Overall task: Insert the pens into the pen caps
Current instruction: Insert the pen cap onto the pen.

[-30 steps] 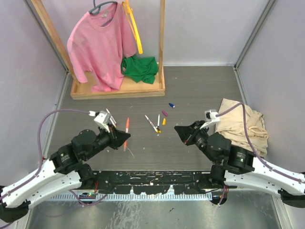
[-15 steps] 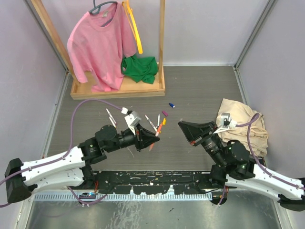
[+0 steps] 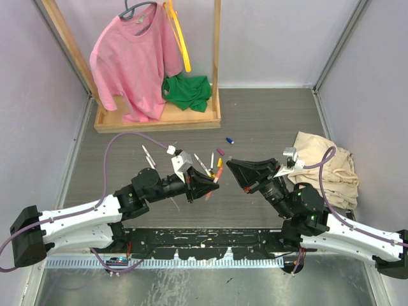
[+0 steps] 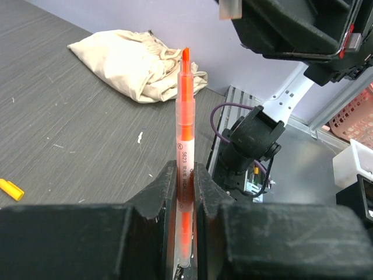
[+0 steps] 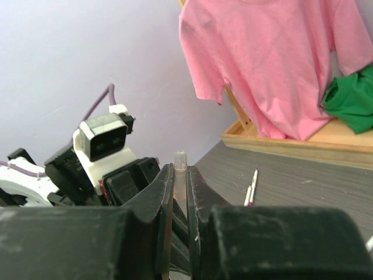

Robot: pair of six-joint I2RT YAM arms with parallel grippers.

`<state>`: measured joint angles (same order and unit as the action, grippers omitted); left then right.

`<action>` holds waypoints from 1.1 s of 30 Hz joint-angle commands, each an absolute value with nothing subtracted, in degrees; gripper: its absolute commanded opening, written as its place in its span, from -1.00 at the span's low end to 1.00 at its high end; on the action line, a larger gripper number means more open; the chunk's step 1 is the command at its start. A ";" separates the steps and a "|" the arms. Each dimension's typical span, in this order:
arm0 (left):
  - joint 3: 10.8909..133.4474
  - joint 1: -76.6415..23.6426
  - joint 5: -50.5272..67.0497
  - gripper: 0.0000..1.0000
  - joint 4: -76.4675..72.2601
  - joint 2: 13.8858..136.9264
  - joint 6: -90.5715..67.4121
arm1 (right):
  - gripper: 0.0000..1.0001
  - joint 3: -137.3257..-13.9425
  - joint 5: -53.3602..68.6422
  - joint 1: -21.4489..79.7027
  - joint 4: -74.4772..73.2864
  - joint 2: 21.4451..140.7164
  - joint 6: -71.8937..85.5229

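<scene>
Over on the left, the left gripper (image 4: 185, 170) has its jaws clamped on the lower barrel of an orange pen (image 4: 184, 125). The orange tip sticks well out towards the other arm. Near the middle of the worktop (image 3: 268, 121) a few loose pens (image 3: 203, 163) lie close to a magenta cap (image 3: 220, 152) and a blue cap (image 3: 229, 140), and no gripper is touching any of them. The right gripper (image 5: 180, 174) is pinched on a small pale cap (image 5: 180, 157), with only its top showing above the fingers. I can't tell which end is open. Further right, a beige cloth (image 3: 328, 167) sits by the worktop's right edge.

The two grippers face each other, close but apart, and I'd say the joining is where it could go wrong. If the tip comes in slightly off-line, it would catch the cap's rim and twist the cap in that shallow pinch, or knock it out. A hard push could also slide the pen back through the left jaws. If the closed end faces the tip, nothing will seat.
</scene>
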<state>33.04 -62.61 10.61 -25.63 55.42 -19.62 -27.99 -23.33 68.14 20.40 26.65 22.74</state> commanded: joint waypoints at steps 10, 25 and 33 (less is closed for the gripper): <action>31.71 -62.76 10.06 -1.00 -33.66 54.57 -18.04 | -1.00 -29.40 -28.86 68.29 27.07 30.49 24.25; 30.44 -62.76 7.85 -1.00 -34.35 53.52 -18.54 | -1.00 -29.62 -28.98 68.29 25.31 31.66 26.09; 30.36 -62.75 7.55 -1.00 -34.14 53.33 -18.58 | -1.00 -29.55 -28.83 68.33 24.87 32.18 26.62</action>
